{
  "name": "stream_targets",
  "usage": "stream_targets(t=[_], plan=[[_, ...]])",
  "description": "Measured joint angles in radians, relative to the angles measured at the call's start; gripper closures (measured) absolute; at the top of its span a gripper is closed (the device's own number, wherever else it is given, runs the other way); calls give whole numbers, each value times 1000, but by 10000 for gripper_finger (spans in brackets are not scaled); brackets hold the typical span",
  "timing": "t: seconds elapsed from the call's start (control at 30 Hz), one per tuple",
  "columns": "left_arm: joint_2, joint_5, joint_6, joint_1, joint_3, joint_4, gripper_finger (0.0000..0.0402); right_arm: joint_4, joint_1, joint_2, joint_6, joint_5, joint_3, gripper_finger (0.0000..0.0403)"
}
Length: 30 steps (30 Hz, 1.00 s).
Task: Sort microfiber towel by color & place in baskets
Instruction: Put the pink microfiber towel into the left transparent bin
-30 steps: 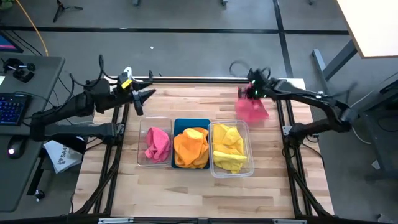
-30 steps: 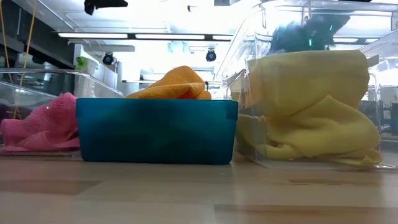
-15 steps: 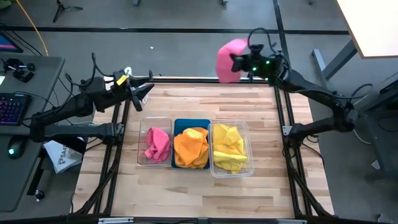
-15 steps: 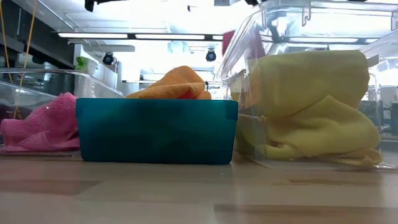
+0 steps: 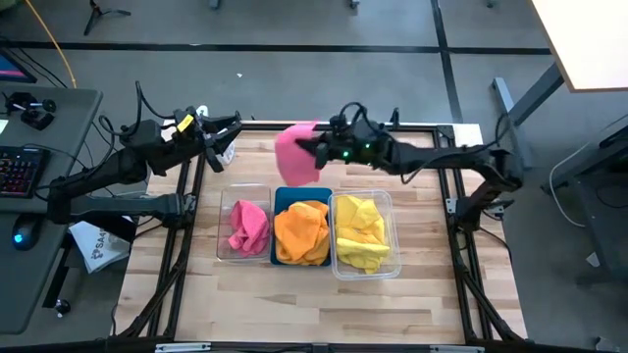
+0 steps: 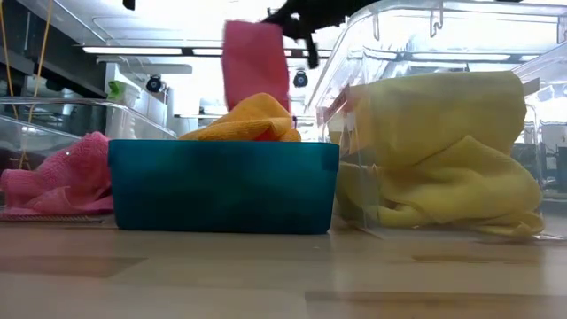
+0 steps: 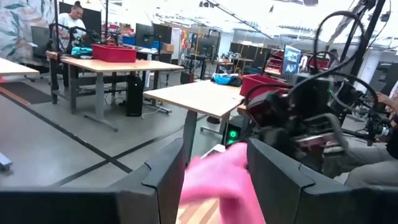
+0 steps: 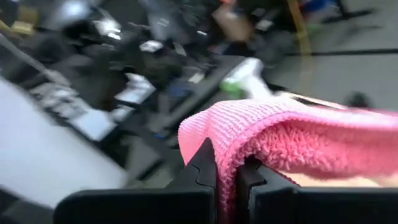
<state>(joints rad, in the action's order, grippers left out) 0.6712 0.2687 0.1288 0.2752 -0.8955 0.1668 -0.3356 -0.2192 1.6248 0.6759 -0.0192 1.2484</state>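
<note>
My right gripper (image 5: 320,150) is shut on a pink towel (image 5: 296,155), which hangs in the air over the table's far middle, above the far end of the blue basket (image 5: 302,191). In the low view the towel (image 6: 255,64) dangles behind the orange heap. The left clear basket (image 5: 224,221) holds a pink towel (image 5: 247,226). The blue one holds orange towels (image 5: 301,231), and the right clear basket (image 5: 392,235) holds yellow ones (image 5: 363,233). My left gripper (image 5: 224,137) is open and raised at the far left corner. My right gripper pinches a bunched fold (image 8: 231,163) of the pink towel between its two fingers. It comes level from the table's right side. The towel is lifted clear and hangs slack below and ahead of the fingertips (image 6: 308,53).
The three baskets stand side by side at the table's middle. Bare wood (image 5: 314,304) lies toward the near edge. A white and green bottle (image 8: 245,78) shows blurred beyond the towel. A desk with a keyboard (image 5: 20,172) stands left of the table.
My right gripper has lifted the pink towel off the table's far right corner. It swung the towel up and then along the far edge toward the table's left. The towel now hangs clear over the far middle. My left gripper has drifted slightly toward the far edge.
</note>
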Motion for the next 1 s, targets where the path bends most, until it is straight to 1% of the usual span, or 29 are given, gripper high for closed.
stream_targets(t=[0.1, 0.17, 0.33, 0.4, 0.5, 0.63, 0.8, 0.87, 1.0], plan=[[0, -2, 30, 0, 0, 1, 241, -128, 14, 20, 16, 30, 0, 402], [2, -31, 74, 0, 0, 2, 241, -188, 13, 18, 11, 30, 1, 403], [43, -206, 194, -1, 0, -2, 241, -287, 12, 4, -18, 59, 2, 403], [73, -251, 240, -2, 0, -3, 241, -292, 13, 0, -26, 77, 2, 403], [128, -290, 286, -2, 0, -5, 241, -290, 19, 1, -31, 93, 2, 403], [190, -303, 275, -1, 0, -20, 241, -293, 38, 1, -87, 105, 2, 403], [245, -336, 270, -1, 0, -130, 240, -293, 57, 1, -101, 107, 2, 403], [262, -371, 270, -1, 0, -173, 240, -292, 59, 1, -115, 107, 2, 403], [286, -493, 275, -1, 0, -216, 240, -291, 63, 1, -138, 107, 2, 403]])
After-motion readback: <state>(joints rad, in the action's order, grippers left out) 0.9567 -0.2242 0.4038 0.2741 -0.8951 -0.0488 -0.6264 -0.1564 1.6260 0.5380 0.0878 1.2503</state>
